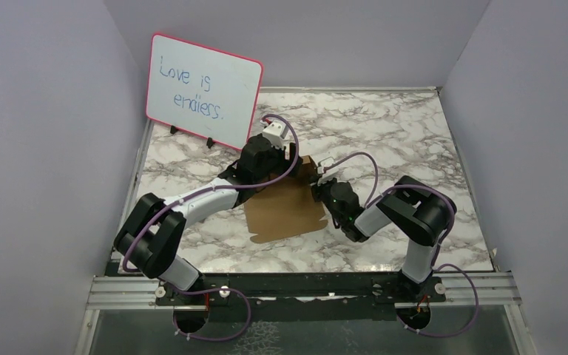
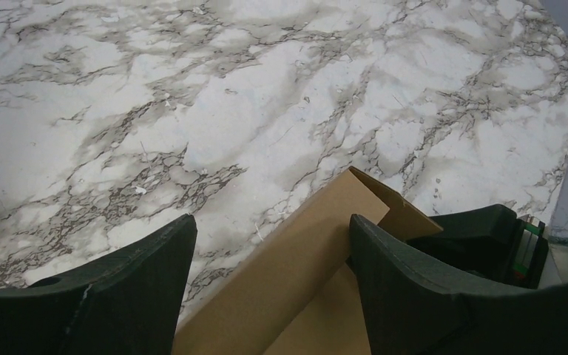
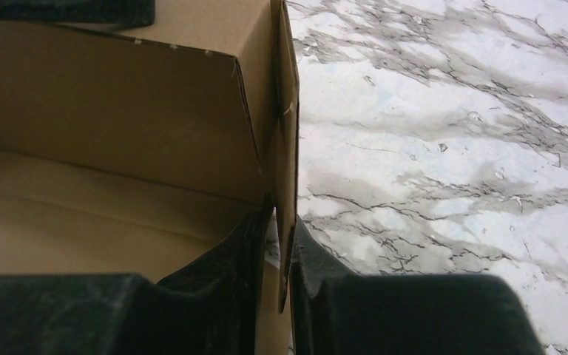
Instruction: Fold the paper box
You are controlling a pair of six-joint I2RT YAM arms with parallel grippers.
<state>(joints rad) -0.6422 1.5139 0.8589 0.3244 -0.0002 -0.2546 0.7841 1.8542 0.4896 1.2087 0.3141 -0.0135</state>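
Brown cardboard: the paper box (image 1: 285, 209) is sitting around the middle of the table (image 1: 407, 140), a touch nearer the near edge than the far one, and it is only half built. Its base panel is lying flat on the marble, stretching toward the near edge, while its far side is standing up as a wall, with a short side wall turning the corner at the right. The right wrist view is looking straight into that corner. The far wall is rising on the left, the side wall is running edge-on up the middle, and marble is showing beyond it.

The right gripper (image 3: 281, 225) is straddling that side wall, one finger inside the box and one outside. Its jaws are standing narrow, and a pale sliver is showing between the inside finger (image 3: 225, 274) and the card, so the wall is not being clamped.

The left gripper (image 2: 270, 222) is reaching in from the left at the box's far edge, jaws spread wide and holding nothing. A folded cardboard edge is running up between its fingers (image 2: 133, 285) — I cannot tell whether either one is touching it.

Further out, a pink-framed whiteboard (image 1: 203, 89) is leaning on its feet at the far left corner of the table, behind the left gripper and apart from the box, with handwriting reading "Love is endless."
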